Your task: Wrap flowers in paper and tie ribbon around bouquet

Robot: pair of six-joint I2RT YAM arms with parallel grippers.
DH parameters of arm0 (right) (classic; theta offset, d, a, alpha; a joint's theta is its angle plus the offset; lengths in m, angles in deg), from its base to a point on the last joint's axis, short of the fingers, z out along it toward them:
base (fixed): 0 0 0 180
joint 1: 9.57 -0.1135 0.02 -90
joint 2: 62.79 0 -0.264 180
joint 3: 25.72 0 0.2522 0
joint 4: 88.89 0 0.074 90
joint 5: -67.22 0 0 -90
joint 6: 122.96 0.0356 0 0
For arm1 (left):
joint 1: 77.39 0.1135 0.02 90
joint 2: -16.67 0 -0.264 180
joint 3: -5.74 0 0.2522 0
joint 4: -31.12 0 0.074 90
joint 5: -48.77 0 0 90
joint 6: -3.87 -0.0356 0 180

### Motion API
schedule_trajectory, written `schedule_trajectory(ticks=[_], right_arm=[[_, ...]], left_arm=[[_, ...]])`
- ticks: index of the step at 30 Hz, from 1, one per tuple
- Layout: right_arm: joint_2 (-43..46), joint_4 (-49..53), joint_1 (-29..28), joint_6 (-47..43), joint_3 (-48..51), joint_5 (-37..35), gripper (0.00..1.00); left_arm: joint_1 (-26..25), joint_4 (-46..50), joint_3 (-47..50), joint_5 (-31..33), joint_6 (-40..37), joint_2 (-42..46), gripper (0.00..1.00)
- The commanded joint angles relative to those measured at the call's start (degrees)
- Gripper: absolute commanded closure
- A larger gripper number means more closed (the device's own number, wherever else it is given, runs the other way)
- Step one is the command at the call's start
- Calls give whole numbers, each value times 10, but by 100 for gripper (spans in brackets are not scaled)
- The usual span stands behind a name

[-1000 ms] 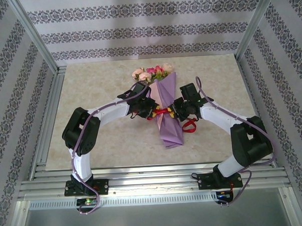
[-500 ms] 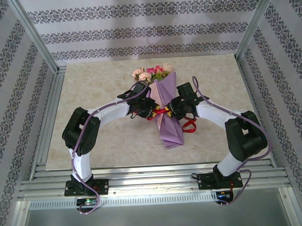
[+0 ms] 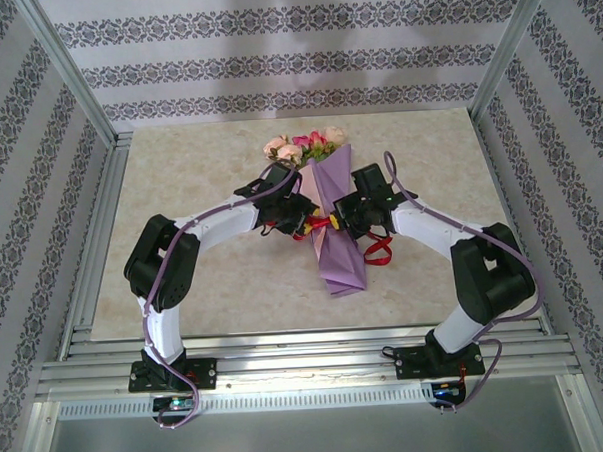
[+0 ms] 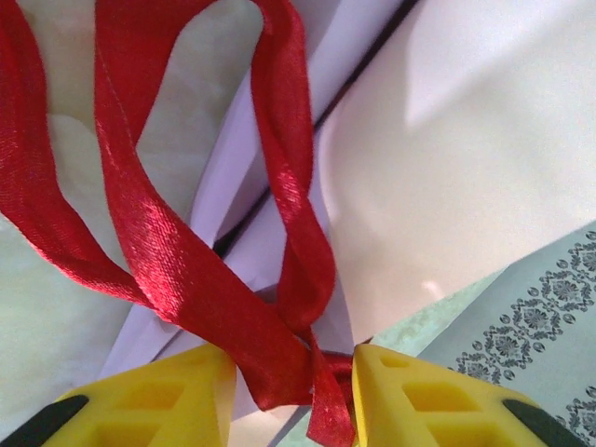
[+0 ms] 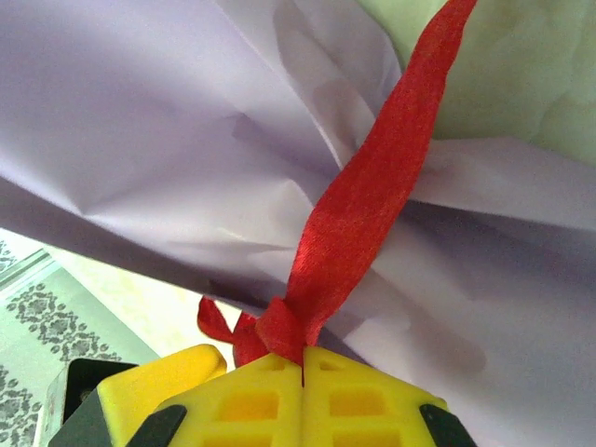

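Observation:
The bouquet (image 3: 338, 234) lies mid-table, a long cone of purple paper (image 3: 343, 269) with the flowers (image 3: 303, 147) at its far end. The red ribbon (image 3: 324, 223) crosses the cone's middle, and a loose loop of it (image 3: 381, 249) trails to the right. My left gripper (image 3: 307, 224) sits at the cone's left edge. Its yellow fingers (image 4: 177, 400) stand apart, with ribbon (image 4: 158, 242) strands running loose between them over the paper (image 4: 244, 158). My right gripper (image 5: 303, 358) is shut on a knotted bit of ribbon (image 5: 363, 205) against the paper (image 5: 186, 140).
The marble tabletop (image 3: 204, 280) has free room left, right and in front of the bouquet. Metal frame rails (image 3: 92, 235) and patterned walls (image 3: 275, 67) close in the table. Another yellow fingertip (image 5: 154, 382) shows beside my right fingers.
My right gripper has closed on the ribbon. My left jaws have opened a little wider. The bouquet has stayed in place.

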Motion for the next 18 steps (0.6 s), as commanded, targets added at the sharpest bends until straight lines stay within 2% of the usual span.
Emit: schedule_trajectory(ticks=[1, 18], right_arm=[[16, 12, 6, 9, -22, 0, 100], [10, -7, 18, 24, -32, 18, 100]], left_arm=[[-7, 23, -23, 4, -9, 12, 60], [-16, 78, -62, -28, 24, 15, 58]])
